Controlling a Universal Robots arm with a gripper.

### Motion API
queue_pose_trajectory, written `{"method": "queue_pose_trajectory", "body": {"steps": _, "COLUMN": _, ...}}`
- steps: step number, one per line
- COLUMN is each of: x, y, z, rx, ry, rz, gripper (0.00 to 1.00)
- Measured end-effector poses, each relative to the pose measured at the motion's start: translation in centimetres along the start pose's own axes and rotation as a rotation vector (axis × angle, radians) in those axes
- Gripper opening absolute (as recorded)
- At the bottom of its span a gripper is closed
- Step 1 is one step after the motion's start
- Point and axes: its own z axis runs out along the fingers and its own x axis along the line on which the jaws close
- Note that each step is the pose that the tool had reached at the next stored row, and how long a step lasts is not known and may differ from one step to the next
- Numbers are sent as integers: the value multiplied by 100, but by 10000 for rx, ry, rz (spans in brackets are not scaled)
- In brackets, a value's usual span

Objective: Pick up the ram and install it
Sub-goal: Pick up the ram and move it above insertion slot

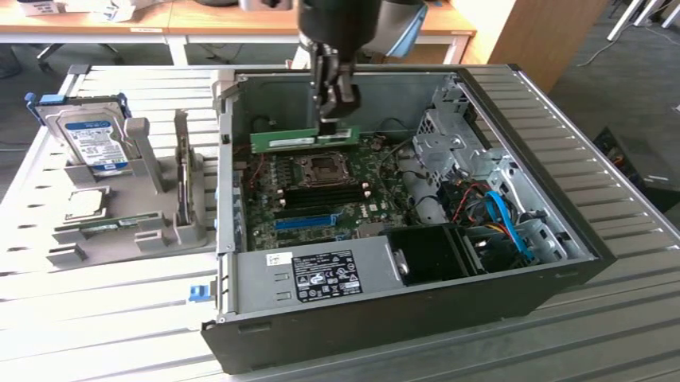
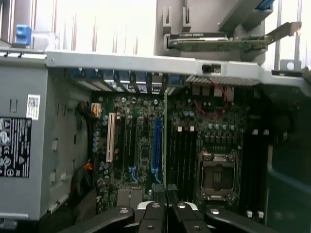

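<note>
The ram (image 1: 301, 140), a green stick, hangs clamped in the closed gripper (image 1: 334, 121) inside the open computer case (image 1: 318, 346), above the motherboard's (image 1: 266, 208) edge farthest from the labelled cover (image 1: 318, 274). A good installation needs it upright, parallel to the black memory slots (image 1: 318, 193), and lowered straight.

I had the jaws clamped on the ram (image 1: 287, 141), held on edge over the motherboard (image 1: 318, 195) inside the open computer case (image 1: 372, 318); the hard drive (image 1: 94, 142) stood in a grey holder (image 1: 149, 219) on the worktop (image 1: 616, 318), at the exterior view's left
</note>
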Motion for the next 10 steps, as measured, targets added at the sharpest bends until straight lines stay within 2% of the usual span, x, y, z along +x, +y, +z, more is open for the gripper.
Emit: {"method": "queue_pose_trajectory", "body": {"steps": 10, "x": 11, "y": -297, "z": -4, "rx": 0, "ry": 0, "rz": 0, "gripper": 12}}
